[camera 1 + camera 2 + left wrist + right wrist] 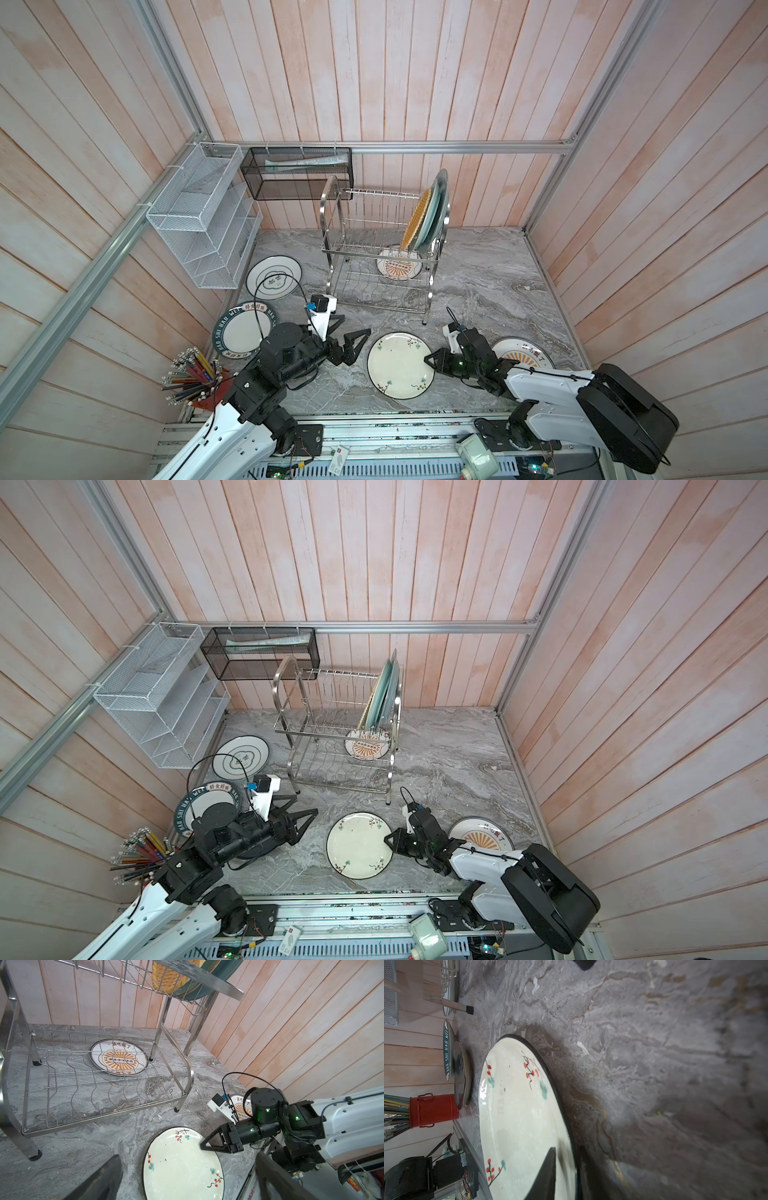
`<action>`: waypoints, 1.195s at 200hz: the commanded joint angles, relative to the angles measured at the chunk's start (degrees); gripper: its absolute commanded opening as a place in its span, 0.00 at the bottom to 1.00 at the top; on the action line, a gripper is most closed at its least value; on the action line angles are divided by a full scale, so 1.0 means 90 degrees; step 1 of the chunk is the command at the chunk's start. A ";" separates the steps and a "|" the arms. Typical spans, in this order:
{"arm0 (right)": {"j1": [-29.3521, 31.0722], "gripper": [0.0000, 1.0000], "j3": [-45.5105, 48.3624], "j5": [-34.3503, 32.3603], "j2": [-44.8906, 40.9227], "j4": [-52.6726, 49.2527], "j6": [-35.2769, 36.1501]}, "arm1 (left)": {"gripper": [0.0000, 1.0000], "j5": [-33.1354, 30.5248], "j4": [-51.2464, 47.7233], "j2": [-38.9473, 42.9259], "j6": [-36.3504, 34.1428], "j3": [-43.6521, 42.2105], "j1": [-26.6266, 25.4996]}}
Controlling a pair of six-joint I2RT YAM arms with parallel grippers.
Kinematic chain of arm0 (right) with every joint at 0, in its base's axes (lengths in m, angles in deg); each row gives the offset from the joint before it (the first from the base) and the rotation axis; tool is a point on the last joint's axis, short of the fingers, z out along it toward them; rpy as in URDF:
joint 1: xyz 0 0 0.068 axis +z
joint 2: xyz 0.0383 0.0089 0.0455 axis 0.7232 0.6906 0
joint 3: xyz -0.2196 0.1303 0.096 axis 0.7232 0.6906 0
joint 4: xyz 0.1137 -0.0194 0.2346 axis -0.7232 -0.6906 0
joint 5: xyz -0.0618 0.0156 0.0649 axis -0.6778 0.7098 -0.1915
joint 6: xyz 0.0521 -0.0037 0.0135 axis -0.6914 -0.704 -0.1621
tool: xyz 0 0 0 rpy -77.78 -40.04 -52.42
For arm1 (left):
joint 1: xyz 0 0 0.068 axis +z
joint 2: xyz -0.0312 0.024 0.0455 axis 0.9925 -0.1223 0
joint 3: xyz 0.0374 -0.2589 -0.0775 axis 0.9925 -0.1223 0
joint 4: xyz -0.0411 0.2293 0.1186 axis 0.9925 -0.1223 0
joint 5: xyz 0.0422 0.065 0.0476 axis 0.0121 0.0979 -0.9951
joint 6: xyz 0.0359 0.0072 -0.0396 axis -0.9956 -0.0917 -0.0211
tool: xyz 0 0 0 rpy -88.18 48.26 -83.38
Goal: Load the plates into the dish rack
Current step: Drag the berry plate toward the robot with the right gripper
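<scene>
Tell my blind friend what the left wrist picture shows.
The right claw sits at the rim of a cream floral plate lying on a grey marble table. Behind stands a shiny wire dish rack, an orange-sunburst plate flat underneath.

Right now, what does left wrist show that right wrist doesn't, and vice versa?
Only left wrist: sunburst plate under the dish rack, second sunburst plate behind the right arm; yellow woven plate in the top tier. Only right wrist: red pencil cup, lettered plate, black plate. Both: cream floral plate on the marble table, right fingers at its rim.
</scene>
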 commanded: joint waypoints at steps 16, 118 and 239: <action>0.0193 0.27 -0.0038 -0.0313 0.0415 -0.0490 0.0158 | 1.00 -0.0056 0.0023 0.0066 -0.0074 0.0006 0.0035; 0.0254 0.00 -0.0570 0.0175 -0.0757 -0.0963 -0.0129 | 1.00 0.0180 0.0403 0.0585 0.0100 -0.0336 0.0035; -0.0071 0.00 -0.2146 0.0121 -0.2846 -0.2671 -0.0326 | 1.00 0.0725 0.1609 -0.0100 -0.0273 -0.0271 -0.0744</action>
